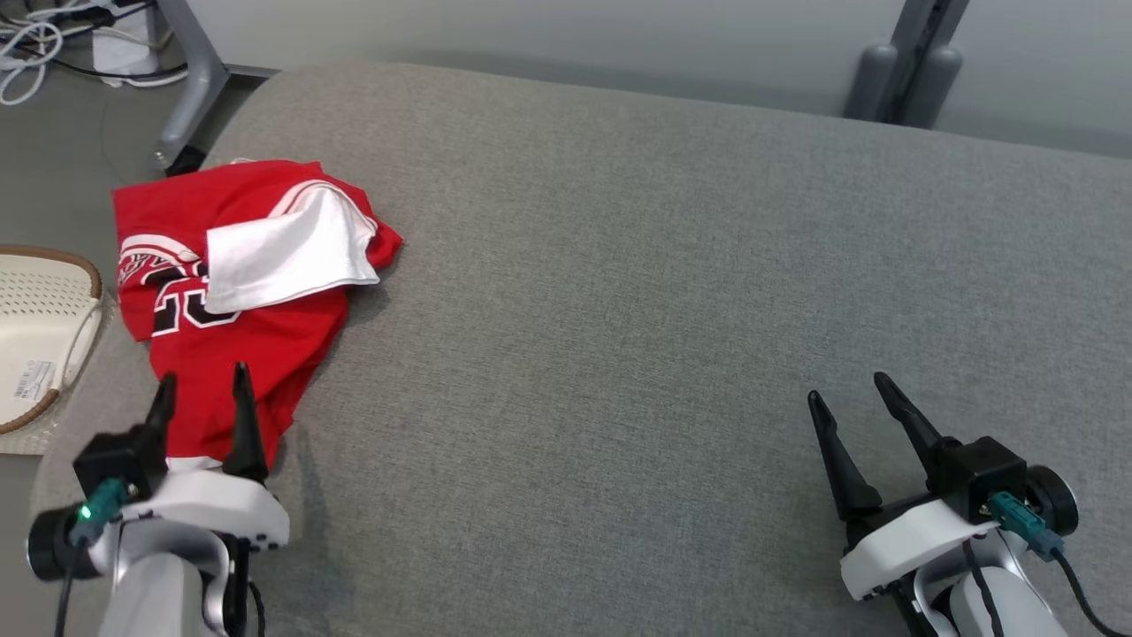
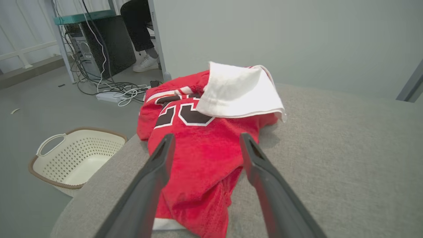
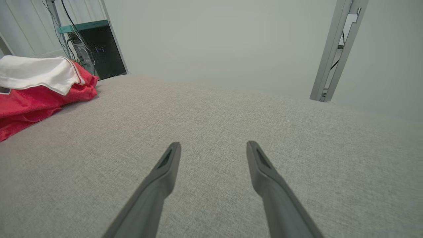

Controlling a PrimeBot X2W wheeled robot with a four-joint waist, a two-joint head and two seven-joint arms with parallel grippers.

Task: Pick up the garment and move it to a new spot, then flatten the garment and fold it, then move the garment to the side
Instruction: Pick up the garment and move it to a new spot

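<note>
Beneath spread left fingers (image 2: 158, 165): garment (image 2: 201, 155), near end; right fingers (image 3: 165, 172) well apart.

Left gripper (image 1: 203, 373), right gripper (image 1: 845, 386): fingers (image 1: 244, 425) spread (wide).

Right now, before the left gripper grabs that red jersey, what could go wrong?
The jersey lies crumpled at the left edge of the grey surface, so a pull may drag it off toward the basket. The open left gripper hovers over bunched layers and could pinch several at once.
</note>
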